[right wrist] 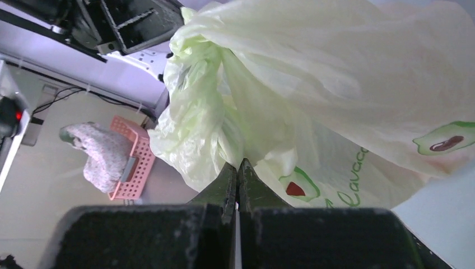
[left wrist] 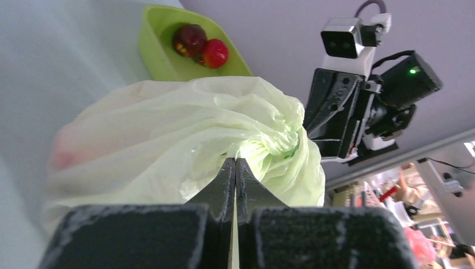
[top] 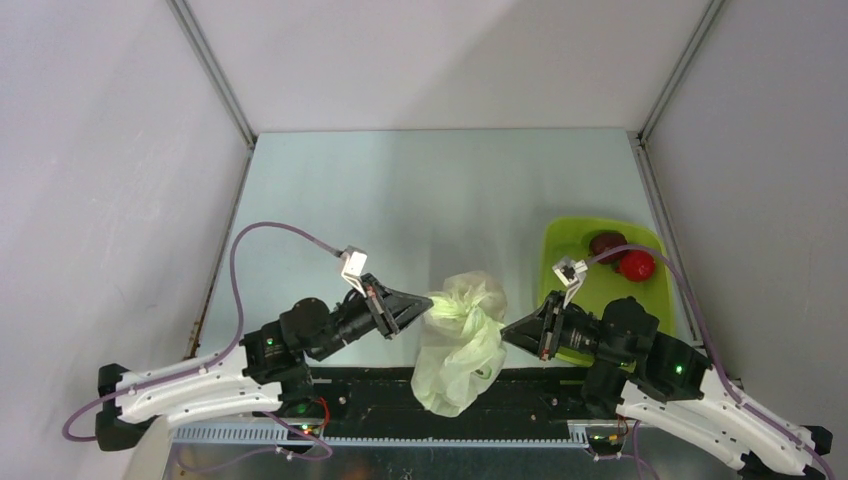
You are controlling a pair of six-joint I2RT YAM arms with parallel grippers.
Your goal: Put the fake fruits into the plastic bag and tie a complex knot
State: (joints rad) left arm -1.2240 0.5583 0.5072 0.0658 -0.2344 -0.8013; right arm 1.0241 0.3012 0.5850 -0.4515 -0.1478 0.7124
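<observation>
The plastic bag hangs between my two grippers near the table's front edge, its pale film bunched into a twisted knot at the top. My left gripper is shut on the bag's film from the left; in the left wrist view the tips pinch film just below the knot. My right gripper is shut on film from the right, as the right wrist view shows. A faint pink shape shows through the bag. A dark maroon fruit and a red fruit lie in the tray.
The lime-green tray sits on the right, just behind my right arm, and also shows in the left wrist view. Grey walls close in the table at the left, back and right. A pink basket lies off the table below.
</observation>
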